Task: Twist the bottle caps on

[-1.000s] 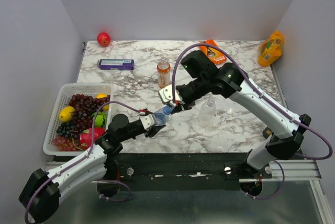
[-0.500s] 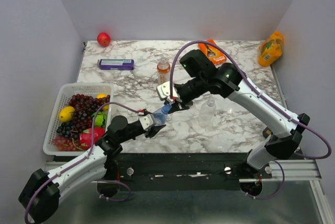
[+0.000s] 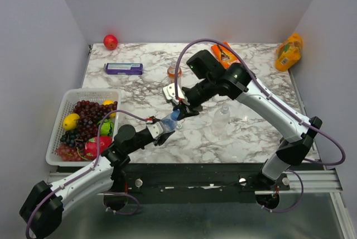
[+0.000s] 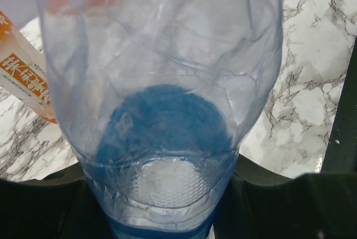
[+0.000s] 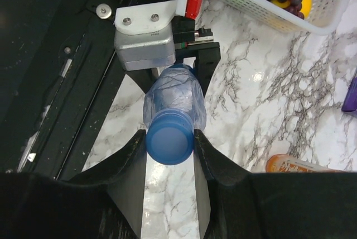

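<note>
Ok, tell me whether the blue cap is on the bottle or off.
On: the blue cap sits over the mouth of the bottle, between the fingers of the right gripper. How tight, cannot tell.

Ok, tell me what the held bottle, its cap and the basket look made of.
The bottle looks like thin clear plastic, glossy: see-through, with creases and glints. The cap is probably plastic too, opaque blue, smooth with a dull sheen. The basket seems moulded white plastic, matt: its walls are a fine grid of holes.
</note>
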Robot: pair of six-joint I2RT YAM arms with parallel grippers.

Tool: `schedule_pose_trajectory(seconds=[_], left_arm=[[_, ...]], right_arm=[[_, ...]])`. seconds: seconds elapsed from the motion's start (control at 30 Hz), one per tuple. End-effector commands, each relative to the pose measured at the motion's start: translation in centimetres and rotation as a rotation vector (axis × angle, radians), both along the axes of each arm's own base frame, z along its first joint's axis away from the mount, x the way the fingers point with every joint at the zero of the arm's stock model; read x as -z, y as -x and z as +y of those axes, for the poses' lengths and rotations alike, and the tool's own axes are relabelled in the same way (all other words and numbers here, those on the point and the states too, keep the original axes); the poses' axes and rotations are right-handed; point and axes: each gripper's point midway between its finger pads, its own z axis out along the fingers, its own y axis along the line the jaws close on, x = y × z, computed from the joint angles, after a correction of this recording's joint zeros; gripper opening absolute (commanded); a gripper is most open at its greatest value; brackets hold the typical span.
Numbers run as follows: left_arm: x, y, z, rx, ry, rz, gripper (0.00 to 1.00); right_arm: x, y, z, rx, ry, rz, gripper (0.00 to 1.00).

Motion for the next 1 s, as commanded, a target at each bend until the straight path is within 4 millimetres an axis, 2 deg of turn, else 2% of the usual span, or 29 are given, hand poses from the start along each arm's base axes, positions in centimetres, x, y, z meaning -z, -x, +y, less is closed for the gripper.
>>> schedule_pose_trajectory(seconds=[0.0,0.13,0.27,0.4,0.43,0.5,0.53,0.73,0.8,0.97], left_arm=[[-8.2,-0.5,-0.9,-0.002,0.158,-0.224,0.0],[-9.9,-2.2,0.2,-0.125,0.188,-0.246,0.0],[-10.8,-3.3,1.0,-0.215,0.23,-0.184,0.0],[-10.5,-3.7,1.2,-0.264,0.185,-0.22,0.0],[-10.5,-3.9,1.3,-0.281,0.178,-0.227,0.0],[-10.4,-4.4,1.8,-0.326,0.168,-0.227,0.0],[-10.2,-4.6,2.0,-0.339,0.15,-0.236,0.0],[-9.7,-5.2,2.4,-0.382,0.113,-0.234,0.0],[-9.4,-5.2,2.4,-0.385,0.112,-0.224,0.0],[-7.2,-5.0,2.2,-0.367,0.065,-0.171,0.0]], right_arm=[[2.9,-1.2,-0.1,0.037,0.107,0.043,0.38],[4.1,-1.7,-0.2,0.098,0.171,0.087,0.37],[3.9,-3.5,1.0,0.323,0.16,0.167,0.33],[4.3,-3.6,1.8,0.466,0.235,0.333,0.29],[4.6,-3.2,1.3,0.521,0.287,0.39,0.28],[5.1,-4.1,1.9,0.585,0.325,0.419,0.27],[5.3,-3.8,1.6,0.63,0.356,0.461,0.21],[6.1,-3.8,1.6,0.716,0.393,0.536,0.05],[6.2,-4.1,1.6,0.734,0.393,0.529,0.03],[4.5,-4.9,1.9,0.727,0.327,0.49,0.05]])
